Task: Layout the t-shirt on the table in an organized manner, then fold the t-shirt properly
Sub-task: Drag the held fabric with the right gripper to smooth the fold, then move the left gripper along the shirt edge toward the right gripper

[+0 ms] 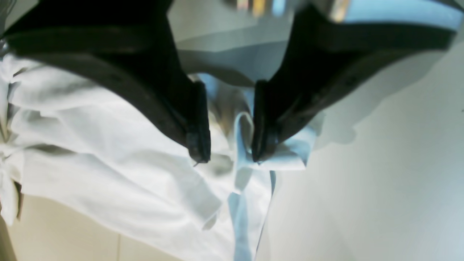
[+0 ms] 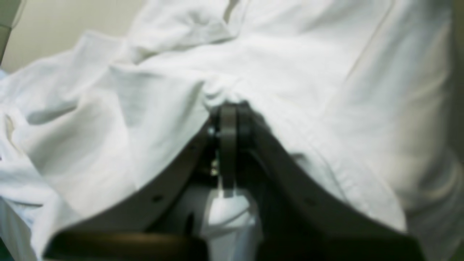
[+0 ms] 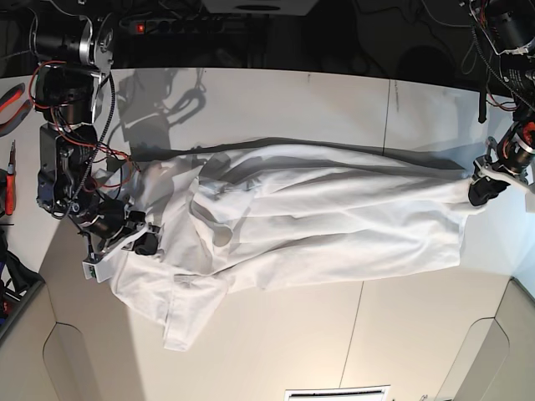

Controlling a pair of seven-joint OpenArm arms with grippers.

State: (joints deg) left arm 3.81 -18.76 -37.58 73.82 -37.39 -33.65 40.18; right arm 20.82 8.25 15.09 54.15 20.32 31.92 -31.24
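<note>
Stretching across the middle of the table (image 3: 276, 109), the t-shirt (image 3: 334, 221) lies pulled out long between the two arms, one end at the base view's left and the other at its right. The right gripper (image 2: 227, 108) sits at the left end in that view, its jaws pressed fully together with a bunch of white cloth pinched at the tips; the right wrist view shows fabric gathered into small puckers right where the fingers meet, and more cloth draped over and around them. Near this end the shirt is rumpled, with a loose flap hanging down toward the near edge of the table and folds piled beside the gripper. The left gripper (image 1: 226, 156) is at the opposite end, at the base view's right, close to the table's edge. In the left wrist view its two dark fingers (image 1: 197, 119) stand partly apart, with a fold of the shirt's edge lying between them and touching the inner face of one finger, but it is not yet gripping the cloth. The stretch of shirt between the arms looks fairly smooth, with long shallow wrinkles running along its length, and it casts a shadow on the table behind it.
</note>
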